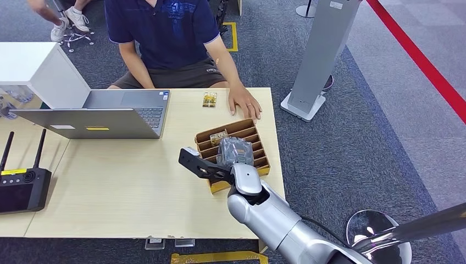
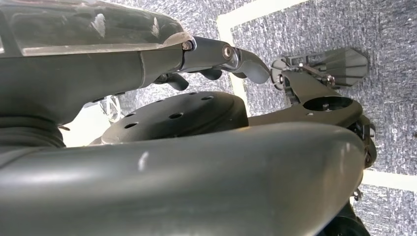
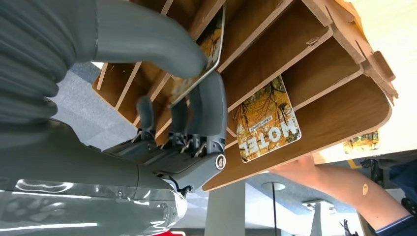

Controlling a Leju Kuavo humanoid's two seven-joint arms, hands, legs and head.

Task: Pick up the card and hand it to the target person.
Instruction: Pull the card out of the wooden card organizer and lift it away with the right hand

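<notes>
Right robot hand [image 3: 189, 105] pinches a card [image 3: 204, 51] inside the slotted wooden box [image 3: 339, 93] holding another card [image 3: 268, 120].

Your robot's right arm [image 1: 275, 220] is a polished silver tube with a rounded wrist joint and a thin black cable trailing beside it. The right hand [image 3: 196, 105] has a grey ribbed cover, a thick grey thumb, darker fingers and small silver screws; the left hand [image 2: 216, 61] looks similarly grey, though it's partly hidden
</notes>
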